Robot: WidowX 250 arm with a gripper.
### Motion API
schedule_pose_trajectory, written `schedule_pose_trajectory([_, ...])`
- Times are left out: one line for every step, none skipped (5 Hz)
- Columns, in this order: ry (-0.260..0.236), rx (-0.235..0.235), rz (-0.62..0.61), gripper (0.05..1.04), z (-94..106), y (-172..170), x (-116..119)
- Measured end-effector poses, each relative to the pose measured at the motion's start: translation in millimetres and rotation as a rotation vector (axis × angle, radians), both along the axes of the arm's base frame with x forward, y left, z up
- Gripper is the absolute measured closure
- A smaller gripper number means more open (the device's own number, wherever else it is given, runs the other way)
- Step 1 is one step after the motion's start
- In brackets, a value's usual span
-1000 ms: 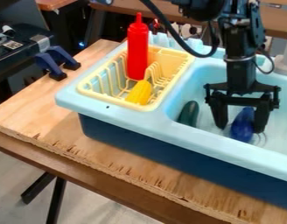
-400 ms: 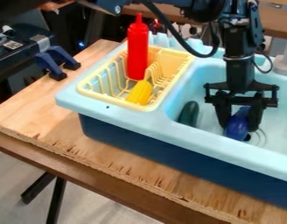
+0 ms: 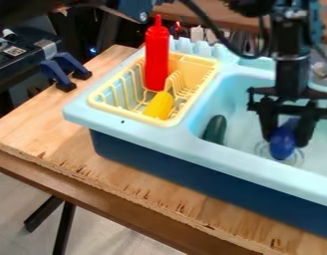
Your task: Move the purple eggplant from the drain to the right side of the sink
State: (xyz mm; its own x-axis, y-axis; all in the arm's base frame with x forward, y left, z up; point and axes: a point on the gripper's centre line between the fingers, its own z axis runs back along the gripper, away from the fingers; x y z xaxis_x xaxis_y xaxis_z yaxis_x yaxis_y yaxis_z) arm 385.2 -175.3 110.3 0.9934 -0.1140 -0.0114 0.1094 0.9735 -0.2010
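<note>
Camera view: nearest lies a wood board [image 3: 93, 164], and on it stands the sink [image 3: 166, 137], pale blue above and dark blue at its near wall. In the basin, toward the right, the blue toy [image 3: 281, 146] sits between the fingers of the gripper [image 3: 284, 140], which appear closed on its two sides, one left and one right. The toy's long axis runs roughly near to far, across the line from finger to finger, its rounded end toward the near rim and its far end up under the gripper. That near end shows over the drain [image 3: 298, 159]; whether it touches the basin floor, I cannot tell. Left of the gripper and well apart from it, a green toy [image 3: 214, 129] lies by the basin's left wall, also long from near to far. Farther left, the yellow rack [image 3: 118, 113] holds a yellow toy [image 3: 159, 105], with a red bottle [image 3: 157, 60] upright beyond it. Blue clamps [image 3: 54, 73] grip the board's far left edge. Past them, a black machine [image 3: 6, 63] bears a label [image 3: 15, 51] with a square code, its writing too small to read.
</note>
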Motion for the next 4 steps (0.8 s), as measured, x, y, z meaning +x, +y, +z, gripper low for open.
schedule_pose_trajectory([-0.055, 0.063, -0.025, 0.435, 19.2, -15, 0])
schedule_pose_trajectory([-0.06, 0.078, -0.05, 0.436, 27.0, -39, 0])
schedule_pose_trajectory([-0.021, 0.051, -0.063, 0.435, 18.5, -53, -2])
schedule_pose_trajectory([-0.003, 0.006, -0.061, 0.435, 15.1, -57, -3])
